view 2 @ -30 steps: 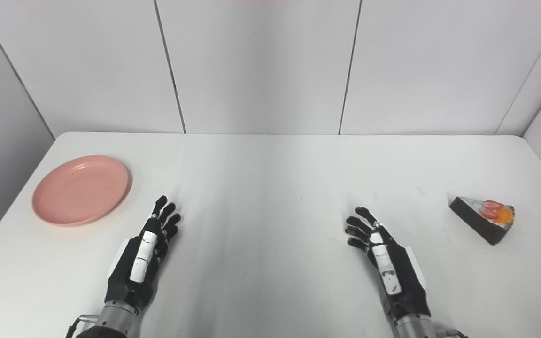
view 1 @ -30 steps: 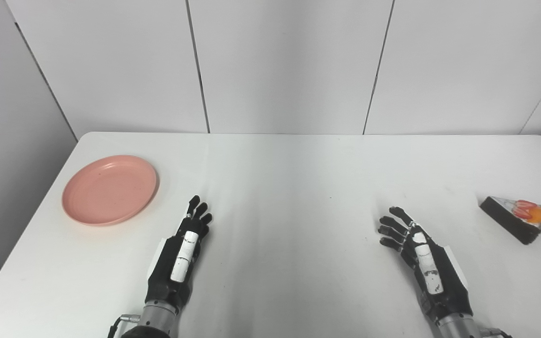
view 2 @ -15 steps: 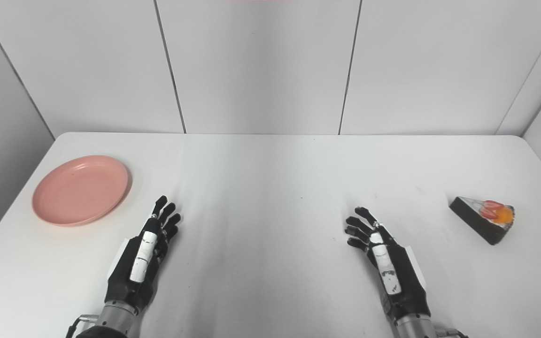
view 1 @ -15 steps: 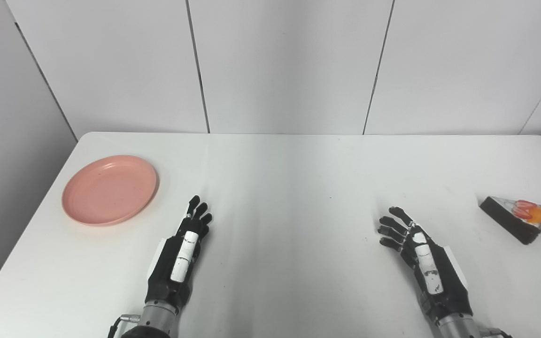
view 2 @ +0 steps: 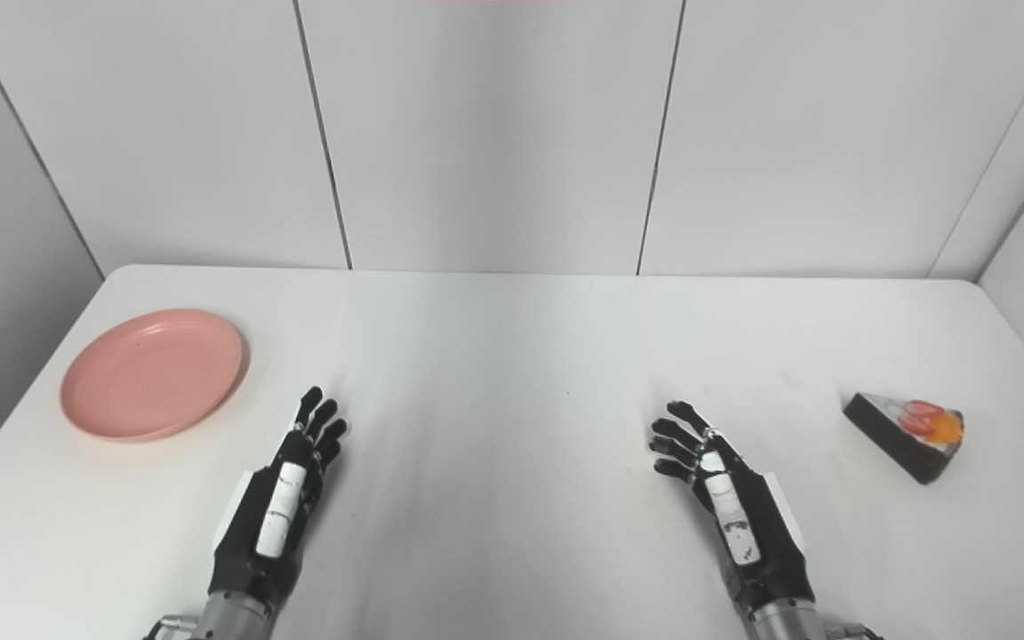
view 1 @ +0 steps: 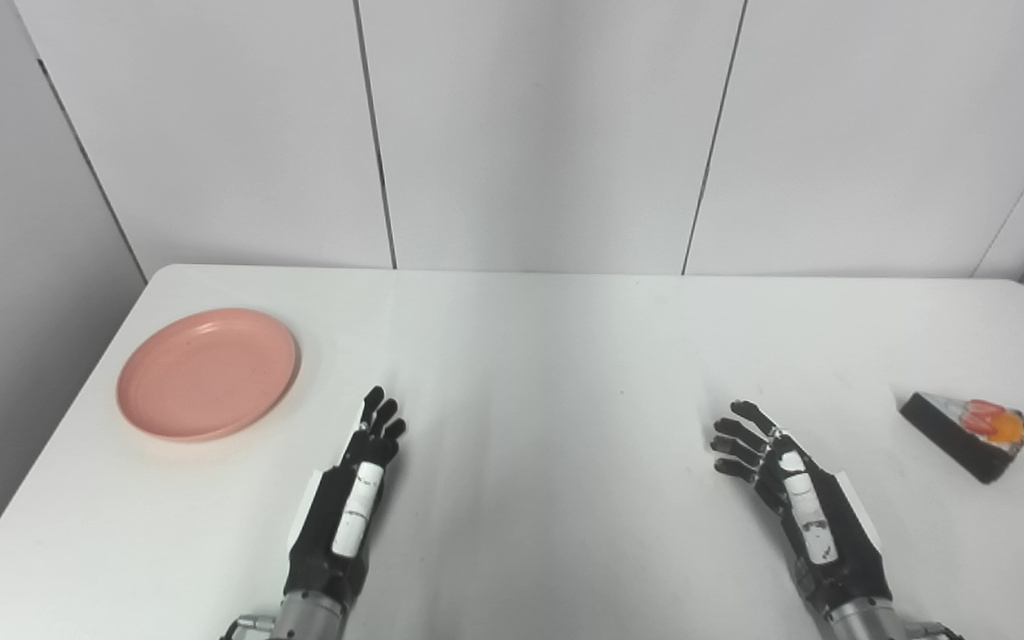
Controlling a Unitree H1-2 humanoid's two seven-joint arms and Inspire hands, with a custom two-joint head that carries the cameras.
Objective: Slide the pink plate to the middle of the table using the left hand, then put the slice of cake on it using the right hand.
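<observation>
Plainly, no brand, label or readable writing shows anywhere; the only markings are white panels on the backs of the two black hands.

Counted from left to right, one pink plate point(view 1: 207, 373), two hands and one slice of cake point(view 1: 964, 424) are visible, all on one white surface point(view 1: 548, 356).

Farthest left, the pink plate lies flat near the left edge of the surface, well away from the middle, and nothing lies on it. It is round with a low raised rim.

Next comes the left hand point(view 1: 352, 498), its arm entering from the bottom edge. It sits near the plate, to the right of it and closer to the robot, apart from it and touching nothing on it. Its fingers point(view 1: 380, 416) are stretched forward, close together, released and holding nothing.

Across the bare middle of the surface, the right hand point(view 1: 798, 508) sits at about the same depth. Its fingers point(view 1: 736, 436) are spread and lightly curled, released, holding nothing.

Farthest right, the slice of cake sits on the surface near the right edge, apart from the right hand. It is a dark wedge with a pale top and red and orange toppings.
</observation>
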